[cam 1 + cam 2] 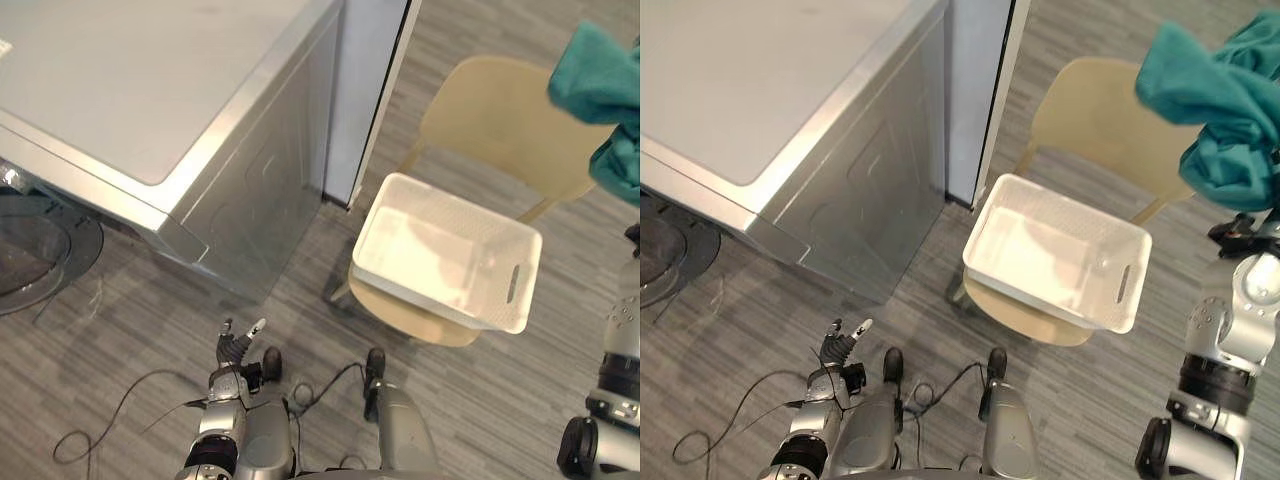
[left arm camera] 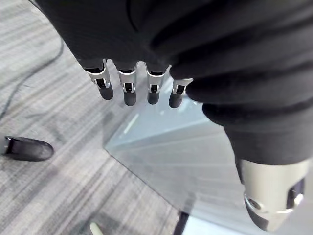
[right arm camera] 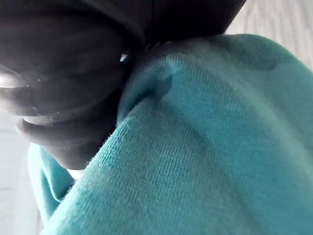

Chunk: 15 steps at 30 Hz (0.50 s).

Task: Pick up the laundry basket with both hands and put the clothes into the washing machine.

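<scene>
1. The right robot hand (image 3: 68, 73) is raised at the robot's far right with a teal knitted cloth (image 1: 1200, 100) bunched over it. The hand is clenched on the cloth.
2. The picture edge cuts the cloth off in both eye views. In the right wrist view its weave presses right up against the hand's dark cover.
3. The left robot hand (image 1: 238, 345) hangs low at the robot's left, released. Its fingers (image 2: 129, 90) are straight and hold nothing.
4. A white perforated plastic laundry basket (image 1: 528, 290) sits between the two hands, below the right one and well apart from both. Its bottom shows bare white.
5. The basket rests on a beige seat (image 1: 400, 310). A larger beige chair panel (image 1: 500, 110) lies beyond it, under the raised cloth. The two belong to one chair.
6. A silver-grey washing machine (image 1: 130, 90) stands ahead of the left hand. Its round glass door (image 1: 40, 250) is swung open and cut off at the view's left edge, and the drum opening is hidden.
7. A white upright panel (image 1: 365, 90) with a dark edge stands between the machine and the chair.
8. Grey striped carpet floor (image 1: 480, 400) lies under everything.
</scene>
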### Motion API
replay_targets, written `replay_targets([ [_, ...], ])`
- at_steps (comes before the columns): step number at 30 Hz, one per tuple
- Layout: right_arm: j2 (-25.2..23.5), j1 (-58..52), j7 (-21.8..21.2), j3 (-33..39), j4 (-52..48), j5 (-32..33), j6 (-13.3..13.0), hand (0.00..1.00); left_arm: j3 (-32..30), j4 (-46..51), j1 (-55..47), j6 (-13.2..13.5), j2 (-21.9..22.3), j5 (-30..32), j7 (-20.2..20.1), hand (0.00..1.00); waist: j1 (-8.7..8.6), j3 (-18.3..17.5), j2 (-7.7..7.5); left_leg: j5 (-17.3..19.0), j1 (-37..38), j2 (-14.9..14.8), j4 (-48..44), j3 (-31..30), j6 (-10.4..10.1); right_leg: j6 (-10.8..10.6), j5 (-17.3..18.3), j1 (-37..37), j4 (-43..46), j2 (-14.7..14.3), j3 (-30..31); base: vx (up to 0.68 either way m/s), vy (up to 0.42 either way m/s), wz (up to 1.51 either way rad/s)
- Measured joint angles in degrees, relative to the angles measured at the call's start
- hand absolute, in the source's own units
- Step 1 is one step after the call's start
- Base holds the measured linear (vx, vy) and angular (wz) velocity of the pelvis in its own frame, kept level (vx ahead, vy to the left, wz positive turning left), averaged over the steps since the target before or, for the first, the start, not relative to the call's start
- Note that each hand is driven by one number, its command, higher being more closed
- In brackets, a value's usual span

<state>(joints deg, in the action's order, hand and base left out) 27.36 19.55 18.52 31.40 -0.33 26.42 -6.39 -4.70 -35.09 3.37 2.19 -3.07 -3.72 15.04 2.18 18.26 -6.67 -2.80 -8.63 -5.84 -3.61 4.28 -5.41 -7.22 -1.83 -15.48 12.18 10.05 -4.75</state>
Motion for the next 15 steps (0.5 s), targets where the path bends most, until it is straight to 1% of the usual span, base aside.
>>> replay_targets([
  [1, -0.32, -1.81, -0.39, -0.79, -1.03, -0.08, -0.06, 1.00, 1.17, 1.93, -0.98, -0.10, 0.00, 0.08, -0.13, 0.00, -0.25, -2.01, -0.20, 0.08, 1.24, 0.04, 0.58, 0.53, -0.03, 0.02, -0.11, 0.92, -0.71, -0.06, 0.40, 0.09, 0.011, -0.14],
  [2, -0.32, -2.39, -0.97, -1.16, -1.09, -0.09, -0.06, 1.00, 2.02, 3.09, -1.42, -0.24, -0.03, 0.08, -0.13, 0.00, -0.66, -2.94, -0.19, 0.14, 1.86, 0.06, 0.85, 0.67, 0.02, 0.01, -0.22, 1.57, -1.17, -0.09, 0.50, 0.10, 0.018, -0.18],
  [3, -0.33, -3.28, -2.08, -2.59, -1.18, -0.32, -0.07, 1.00, 3.07, 5.83, -2.29, -0.30, -0.12, 0.07, -0.34, 0.00, -1.48, -4.77, -0.25, 0.50, 2.95, 0.07, 1.06, 0.93, 0.01, 0.02, -0.52, 2.79, -2.24, -0.23, 0.79, 0.09, 0.027, -0.24],
  [5, -0.35, -4.18, -3.85, -4.65, -1.27, -1.99, -0.08, 1.00, 4.81, 9.31, -2.49, -0.28, -0.24, 0.02, -1.29, 0.00, -1.55, -6.91, -0.11, 1.68, 5.07, -0.11, 1.05, 2.34, -0.11, 0.11, -1.26, 4.38, -3.89, -0.91, 2.66, 0.08, 0.032, -0.52],
  [6, -0.35, -4.38, -5.15, -6.29, -1.48, -2.47, -0.07, 1.00, 5.71, 11.59, -2.26, -0.26, -0.48, 0.00, -1.60, 0.00, -2.01, -8.37, 0.01, 2.22, 5.98, -0.21, 0.94, 3.35, -0.03, -0.03, -1.76, 5.05, -5.04, -1.22, 3.80, 0.06, 0.028, -0.58],
  [7, -0.37, -4.71, -6.38, -7.82, -2.47, -2.90, -0.04, 1.00, 6.58, 14.12, -2.06, -0.04, -0.64, -0.09, -1.94, 0.00, -3.01, -9.39, 0.27, 2.82, 6.91, -0.21, 0.92, 3.93, 0.03, -0.10, -2.16, 6.05, -6.14, -1.33, 4.50, 0.05, 0.028, -0.46],
  [9, -0.43, -5.97, -7.56, -9.57, -4.84, -3.62, -0.03, 1.00, 7.21, 17.20, -1.95, 0.27, -0.60, -0.10, -2.43, 0.00, -3.59, -10.64, 0.62, 3.47, 8.12, -0.17, 0.86, 5.19, 0.02, -0.30, -2.42, 6.67, -6.84, -1.46, 5.76, 0.05, 0.038, -0.40],
  [10, -0.83, -6.78, -8.85, -10.29, -6.67, -3.99, -0.02, 1.00, 7.77, 19.48, -1.38, 0.31, -0.62, -0.12, -2.37, 0.00, -4.32, -11.11, 0.95, 4.02, 9.20, -0.16, 0.73, 6.05, 0.12, -0.39, -2.71, 7.64, -7.56, -1.58, 6.59, 0.05, 0.044, -0.45],
  [11, -1.27, -7.27, -9.37, -10.83, -7.95, -3.99, -0.02, 1.00, 8.51, 20.82, -0.41, 0.34, -0.63, -0.12, -2.29, 0.00, -4.67, -11.59, 1.21, 4.38, 9.87, -0.16, 0.58, 6.77, 0.14, -0.46, -2.84, 8.02, -7.90, -1.64, 7.21, 0.05, 0.044, -0.43],
  [12, -1.78, -8.10, -9.98, -11.16, -9.13, -4.01, -0.02, 1.00, 9.57, 22.03, 0.87, 0.39, -0.76, -0.16, -2.29, 0.00, -4.71, -12.24, 1.44, 4.68, 10.38, -0.16, 0.58, 7.43, 0.09, -0.52, -3.07, 8.26, -8.34, -1.80, 8.01, 0.04, 0.037, -0.42],
  [14, -3.96, -8.98, -11.49, -12.86, -10.67, -4.07, -0.01, 1.00, 12.07, 25.64, 4.60, 0.95, -1.30, -0.86, -2.15, 0.00, -5.37, -13.88, 1.95, 5.26, 11.47, -0.17, 0.48, 9.03, 0.10, -0.52, -3.32, 8.39, -8.52, -2.07, 9.62, 0.04, 0.029, -0.41],
  [15, -4.49, -9.00, -11.55, -13.52, -10.81, -4.07, 0.04, 1.00, 12.70, 26.55, 5.47, 1.15, -1.37, -1.20, -2.15, 0.00, -5.68, -14.25, 2.11, 5.43, 11.70, -0.17, 0.41, 9.42, 0.16, -0.53, -3.33, 8.44, -8.52, -2.11, 9.92, 0.03, 0.028, -0.31],
])
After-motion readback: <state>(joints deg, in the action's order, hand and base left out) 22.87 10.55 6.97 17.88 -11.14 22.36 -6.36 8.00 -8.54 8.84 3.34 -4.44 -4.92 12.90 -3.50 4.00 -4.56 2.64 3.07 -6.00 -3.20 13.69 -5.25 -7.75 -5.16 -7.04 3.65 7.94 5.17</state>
